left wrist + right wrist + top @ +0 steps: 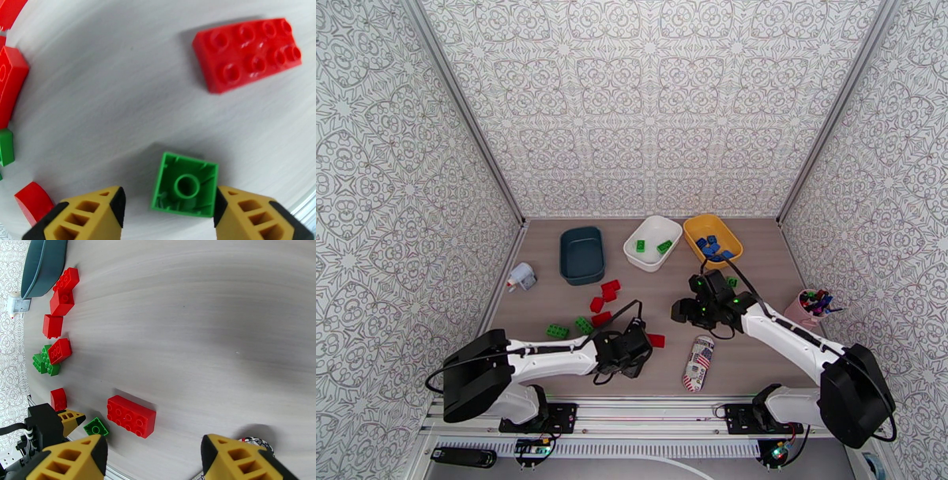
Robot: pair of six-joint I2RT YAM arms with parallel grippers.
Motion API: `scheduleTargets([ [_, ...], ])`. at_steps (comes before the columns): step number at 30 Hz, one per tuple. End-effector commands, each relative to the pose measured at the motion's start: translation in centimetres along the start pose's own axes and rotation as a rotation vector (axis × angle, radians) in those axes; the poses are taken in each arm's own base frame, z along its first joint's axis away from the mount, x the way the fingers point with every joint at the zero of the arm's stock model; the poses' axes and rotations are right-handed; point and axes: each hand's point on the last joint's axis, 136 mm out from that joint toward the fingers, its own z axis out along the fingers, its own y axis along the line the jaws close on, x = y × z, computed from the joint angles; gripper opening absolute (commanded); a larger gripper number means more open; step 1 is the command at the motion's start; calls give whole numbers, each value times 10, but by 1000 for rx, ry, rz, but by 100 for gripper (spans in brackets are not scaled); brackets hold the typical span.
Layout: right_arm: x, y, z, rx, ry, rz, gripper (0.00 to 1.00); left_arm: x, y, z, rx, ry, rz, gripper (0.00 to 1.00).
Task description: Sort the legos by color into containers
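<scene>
Sitting in a row along the far side of the tabletop (545,304): teal bin (582,254) at left, white bin (652,242) in the middle, yellow bin (712,239) at right, the last two just beside each other. Lying inside the white bin, apart from one another, two green bricks (640,245). Lying bunched inside the yellow bin, blue bricks (711,246), perhaps five, too crowded to count surely. Lying loose in front of the teal bin, several red bricks (611,290), with two more green ones (558,331) nearer the left arm.

Hanging low over the tabletop, the left end effector (169,201), fingers (91,213) apart and straddling an upturned green brick (185,185). One finger is seemingly meeting the brick's edge and the other is standing clear of it, so not clamping. Lying just beyond, studs up, a red eight-stud brick (247,53).

Hanging in front of the yellow bin, the right end effector (153,447), fingers spread wide over bare tabletop. Lying near the front edge, a glasses case.
</scene>
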Motion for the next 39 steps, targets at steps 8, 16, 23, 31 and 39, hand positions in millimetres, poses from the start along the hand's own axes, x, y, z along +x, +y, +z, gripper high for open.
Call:
scheduleTargets([
  [8, 5, -5, 2, 25, 6, -3, 65, -6, -7, 5, -11, 11, 22, 41],
  [16, -1, -2, 2, 32, -6, -9, 63, -45, 0, -36, 77, -110, -54, 35],
  [23, -23, 32, 5, -86, -21, -22, 64, -138, 37, -74, 235, -293, -236, 36],
  [31, -68, 32, -14, -32, -116, 0, 64, -261, 86, -81, 193, -365, -293, 37],
  [39, -98, -43, -58, 125, -244, 157, 66, -346, 111, -46, 193, -351, -344, 54],
])
